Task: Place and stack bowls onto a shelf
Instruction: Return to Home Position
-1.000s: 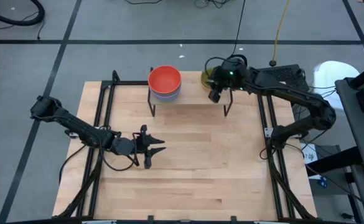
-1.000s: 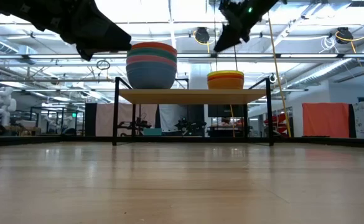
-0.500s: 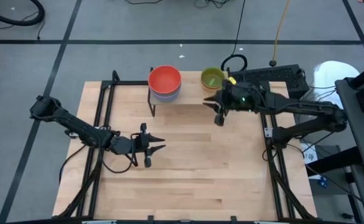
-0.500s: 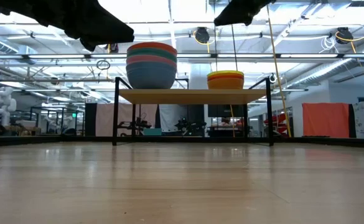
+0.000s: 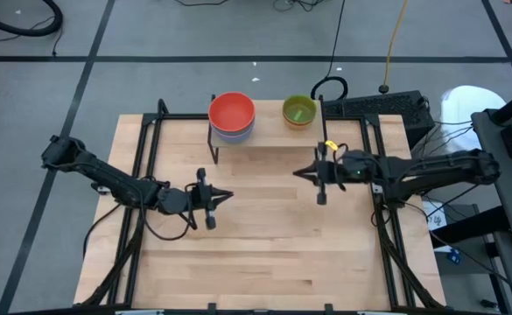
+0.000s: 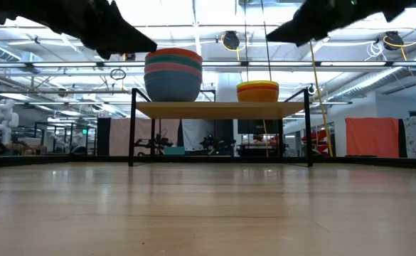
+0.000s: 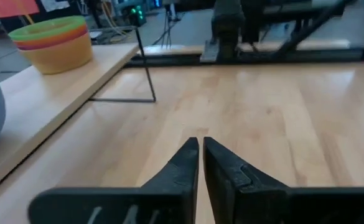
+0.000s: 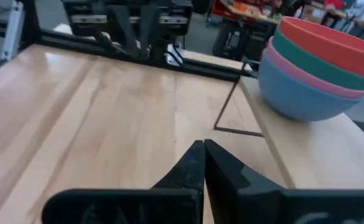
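Bowls (image 6: pixel 173 75) sit on the shelf (image 6: pixel 222 109) at the table's far edge, in a red-topped stack (image 5: pixel 232 114) and a green-topped stack (image 5: pixel 298 111). Left gripper (image 5: pixel 227 195) and right gripper (image 5: pixel 298 173) hover over the table (image 5: pixel 264 254) in front of the shelf, apart from both stacks, fingers pressed together and holding nothing.

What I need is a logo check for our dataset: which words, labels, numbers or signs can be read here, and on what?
No text can be read in any view.
bowls and shelf: plain, no print.
left gripper: faint pale marks on its body, too blurred to read.
right gripper: no marking visible.
Room behind the table: any signs are too small to read.
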